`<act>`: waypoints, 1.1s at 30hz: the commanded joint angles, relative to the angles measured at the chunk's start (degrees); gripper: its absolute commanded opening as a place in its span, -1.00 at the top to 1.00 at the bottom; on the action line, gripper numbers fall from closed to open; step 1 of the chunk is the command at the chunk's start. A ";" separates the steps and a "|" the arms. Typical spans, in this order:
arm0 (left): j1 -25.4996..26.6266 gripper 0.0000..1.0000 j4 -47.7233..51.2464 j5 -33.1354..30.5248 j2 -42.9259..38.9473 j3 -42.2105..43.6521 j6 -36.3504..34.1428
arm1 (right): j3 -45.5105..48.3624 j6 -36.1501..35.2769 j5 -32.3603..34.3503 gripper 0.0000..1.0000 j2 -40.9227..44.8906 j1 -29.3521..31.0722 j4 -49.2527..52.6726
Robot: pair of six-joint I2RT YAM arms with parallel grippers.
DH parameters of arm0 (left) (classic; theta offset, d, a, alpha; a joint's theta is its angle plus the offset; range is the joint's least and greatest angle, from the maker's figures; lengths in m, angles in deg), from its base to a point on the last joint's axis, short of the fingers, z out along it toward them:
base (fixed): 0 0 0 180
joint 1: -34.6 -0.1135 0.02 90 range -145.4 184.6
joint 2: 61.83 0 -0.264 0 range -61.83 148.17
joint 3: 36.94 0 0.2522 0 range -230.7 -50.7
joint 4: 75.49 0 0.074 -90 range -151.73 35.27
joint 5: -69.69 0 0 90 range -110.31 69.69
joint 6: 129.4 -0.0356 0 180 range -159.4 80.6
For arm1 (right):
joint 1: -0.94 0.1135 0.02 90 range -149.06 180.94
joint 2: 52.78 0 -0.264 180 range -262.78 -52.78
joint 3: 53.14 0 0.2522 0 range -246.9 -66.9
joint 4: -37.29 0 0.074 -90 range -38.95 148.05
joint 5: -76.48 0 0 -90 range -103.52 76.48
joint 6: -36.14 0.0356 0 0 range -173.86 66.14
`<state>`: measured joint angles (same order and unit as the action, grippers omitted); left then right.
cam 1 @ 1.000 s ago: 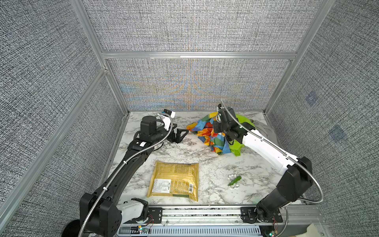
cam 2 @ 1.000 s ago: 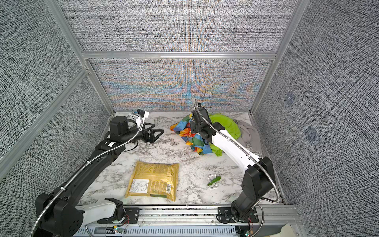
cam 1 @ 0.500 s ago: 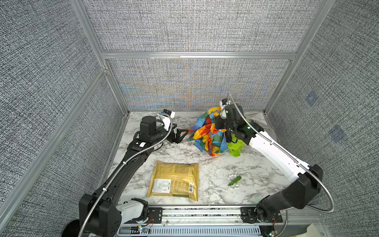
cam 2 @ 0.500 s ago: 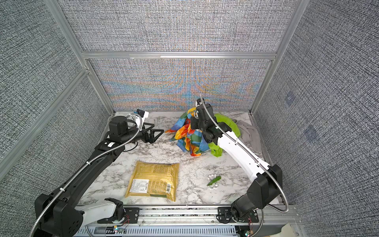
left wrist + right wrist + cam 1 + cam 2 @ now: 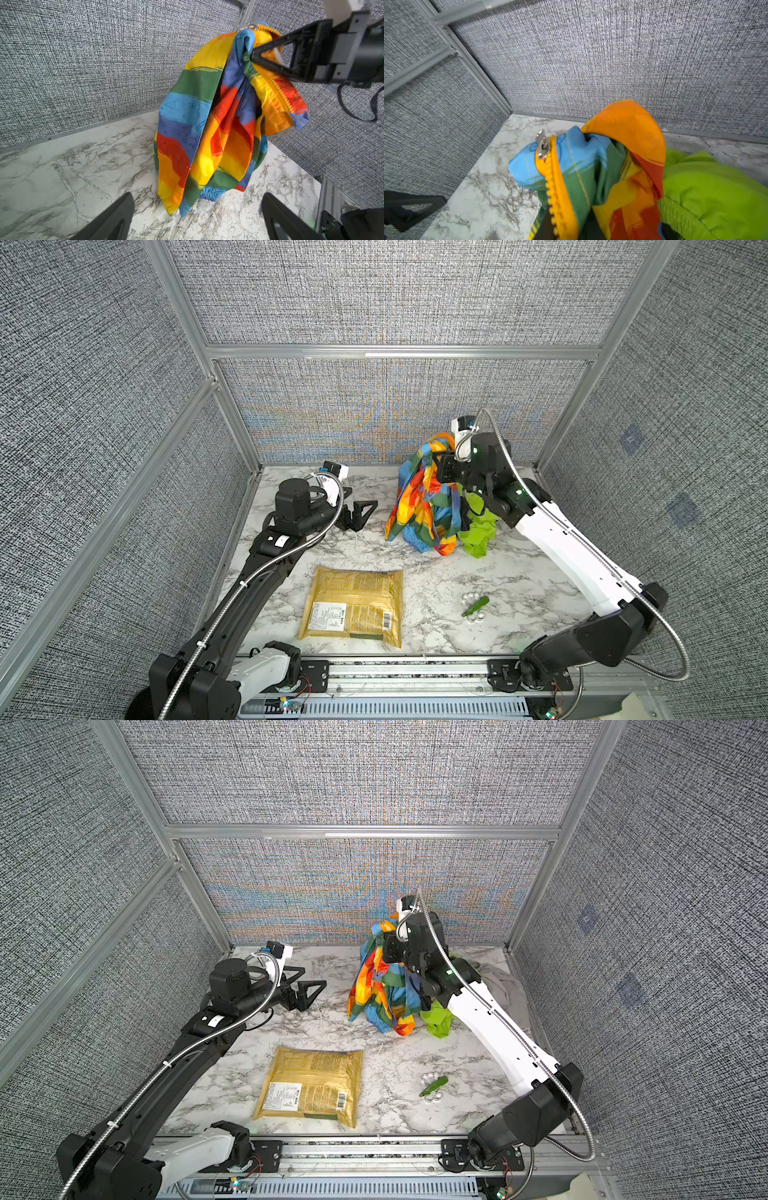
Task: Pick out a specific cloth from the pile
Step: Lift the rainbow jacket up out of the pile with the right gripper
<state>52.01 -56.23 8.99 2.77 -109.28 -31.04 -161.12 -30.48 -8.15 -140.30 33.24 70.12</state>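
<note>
My right gripper (image 5: 252, 56) pinches the cloth (image 5: 419, 506) by its zip edge, near the middle of the table (image 5: 436, 585). It hangs straight below me, long axis vertical, hem at the marble; shiny orange, yellow, blue, green, red bands. To its left, my left gripper (image 5: 363, 516) is spread, empty

cloth (image 5: 417, 506): multicolour, shiny, hangs bunched | pile (image 5: 478, 531): lime+grey, rear-R, just beside cloth
</note>
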 commanded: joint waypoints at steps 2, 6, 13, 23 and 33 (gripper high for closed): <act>-1.17 -0.97 -3.12 -1.41 -2.36 0.46 -0.46 | -4.80 1.33 -3.98 0.90 -1.95 0.82 -6.29; -3.75 -0.97 -5.23 -2.49 -4.47 1.70 1.39 | -9.13 2.93 -6.39 0.90 -4.50 1.81 -7.57; -9.17 -0.97 -6.81 -1.15 -5.83 2.18 3.19 | -19.58 4.22 -8.60 0.90 -11.77 5.24 -7.73; -10.72 -0.97 -9.75 -7.03 -10.14 5.10 3.23 | -32.57 8.75 -14.29 0.90 -22.94 9.13 -8.95; -10.93 -0.97 -11.72 -7.12 -11.59 6.70 2.89 | -32.82 12.24 -16.62 0.90 -29.24 9.10 -8.86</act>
<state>41.15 -64.93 0.95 -9.27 -102.46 -27.82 -194.10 -19.53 -23.93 -168.37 42.59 64.96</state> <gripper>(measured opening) 0.985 0.123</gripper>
